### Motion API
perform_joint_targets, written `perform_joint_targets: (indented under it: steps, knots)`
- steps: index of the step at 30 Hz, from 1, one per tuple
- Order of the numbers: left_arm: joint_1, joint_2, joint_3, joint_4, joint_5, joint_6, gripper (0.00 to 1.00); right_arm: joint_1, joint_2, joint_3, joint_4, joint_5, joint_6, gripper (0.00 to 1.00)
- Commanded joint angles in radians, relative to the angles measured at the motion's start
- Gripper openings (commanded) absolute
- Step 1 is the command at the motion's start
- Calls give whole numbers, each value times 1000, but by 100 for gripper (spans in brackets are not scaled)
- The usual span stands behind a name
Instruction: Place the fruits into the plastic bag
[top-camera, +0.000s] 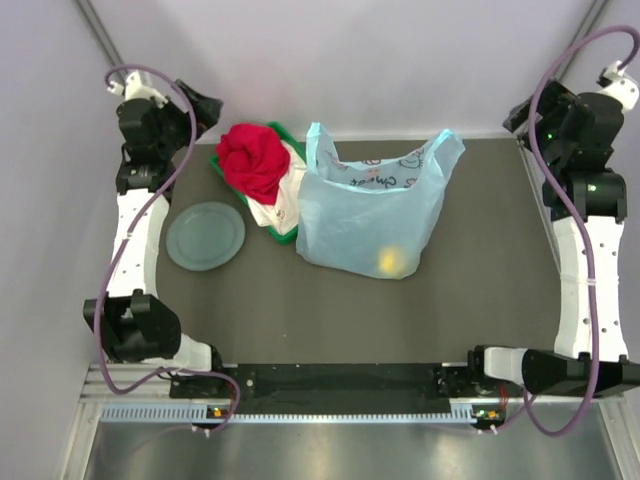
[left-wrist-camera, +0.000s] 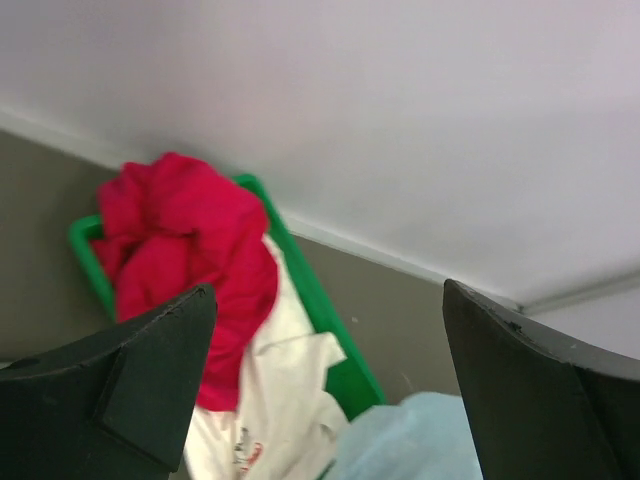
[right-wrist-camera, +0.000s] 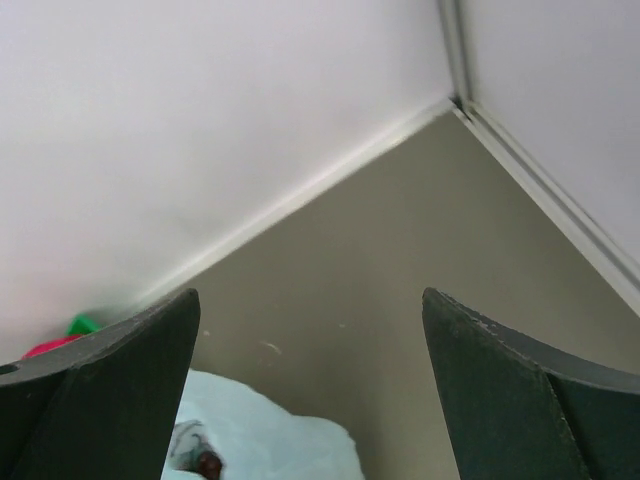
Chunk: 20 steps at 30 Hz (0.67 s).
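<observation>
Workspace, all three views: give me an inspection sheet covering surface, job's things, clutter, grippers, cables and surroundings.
Surface: dark table, flat.
Job's things: bag lies mid-table; a yellow fruit shows through its near end; other fruits cannot be told.
Clutter: tray holding a red cloth and a white cloth, touching the bag; plate left of the tray.
Grippers: left gripper open, holding nothing; right gripper open, holding nothing.
Cables: purple cables loop along both arms.
Surroundings: pale walls; metal frame at the near edge.
</observation>
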Motion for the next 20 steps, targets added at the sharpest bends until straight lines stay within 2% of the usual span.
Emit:
perform_joint_targets:
  steps: [1,4,7,20]
  knots:
    - [31,-54,-54,-4,-121,53,99,-54,-62,-180,87,22,-19,92]
    - [34,-71,-63,-76,-172,81,99,-52,-145,-332,160,79,7,92]
    - [32,-94,-92,-95,-197,81,99,-54,-184,-409,181,74,50,91]
    - [32,-113,-123,-23,-197,98,99,-52,-175,-465,226,100,69,91]
